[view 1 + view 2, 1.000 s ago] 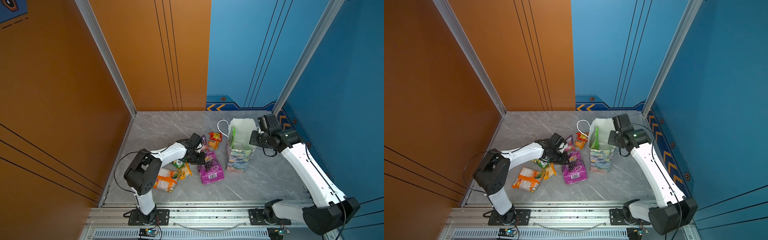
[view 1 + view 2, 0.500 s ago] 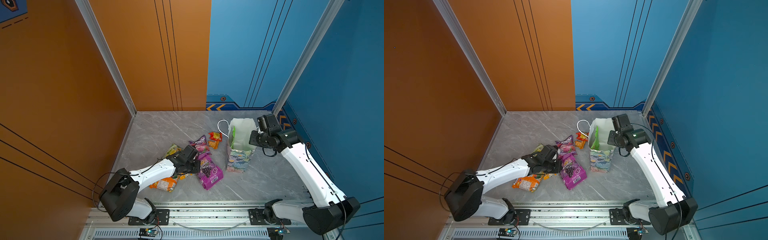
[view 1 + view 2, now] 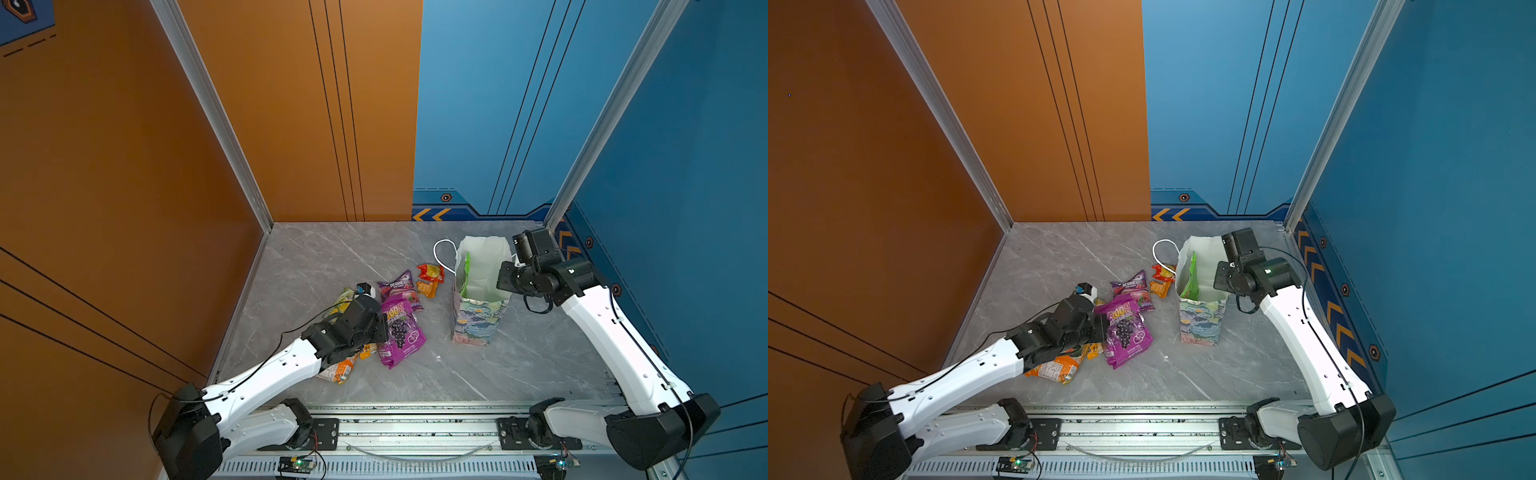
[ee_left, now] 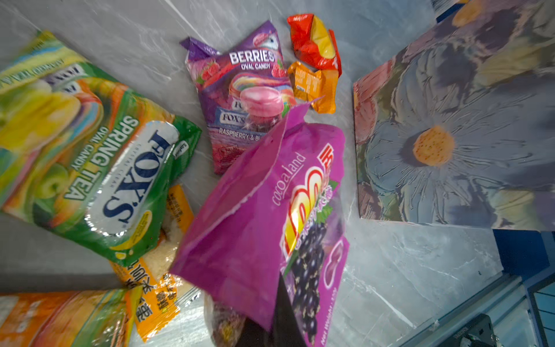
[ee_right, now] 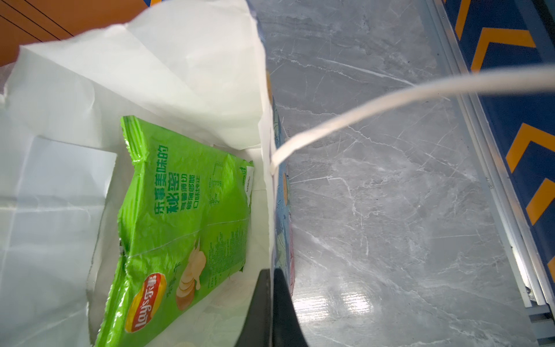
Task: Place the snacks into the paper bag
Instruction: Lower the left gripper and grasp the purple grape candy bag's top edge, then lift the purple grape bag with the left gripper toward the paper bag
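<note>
My left gripper (image 3: pixel 384 329) (image 4: pixel 279 315) is shut on the side edge of the purple grape bag (image 3: pixel 402 332) (image 4: pixel 270 216), and that edge stands raised off the floor. Behind it lie the purple berries bag (image 3: pixel 399 286) (image 4: pixel 246 99), a red sachet (image 4: pixel 312 42) and an orange sachet (image 4: pixel 315 84). The yellow-green bag (image 4: pixel 90 150) and an orange bag (image 3: pixel 338 370) lie under my left arm. The paper bag (image 3: pixel 478 322) (image 4: pixel 450 135) stands upright. My right gripper (image 3: pixel 505 278) (image 5: pixel 271 300) is shut on its right rim. The green crisps bag (image 5: pixel 180 225) sits inside.
The bag's white cord handle (image 3: pixel 440 253) hangs toward the sachets; the other handle (image 5: pixel 390 99) arcs over the grey marble floor (image 3: pixel 519 365). Orange wall on the left, blue wall close behind my right arm. A metal rail (image 3: pixel 415 428) runs along the front edge.
My left arm has dropped from a raised elbow to a low stretched reach. Its gripper has shut on the grape bag and dragged it to the left. The right arm has not moved.
</note>
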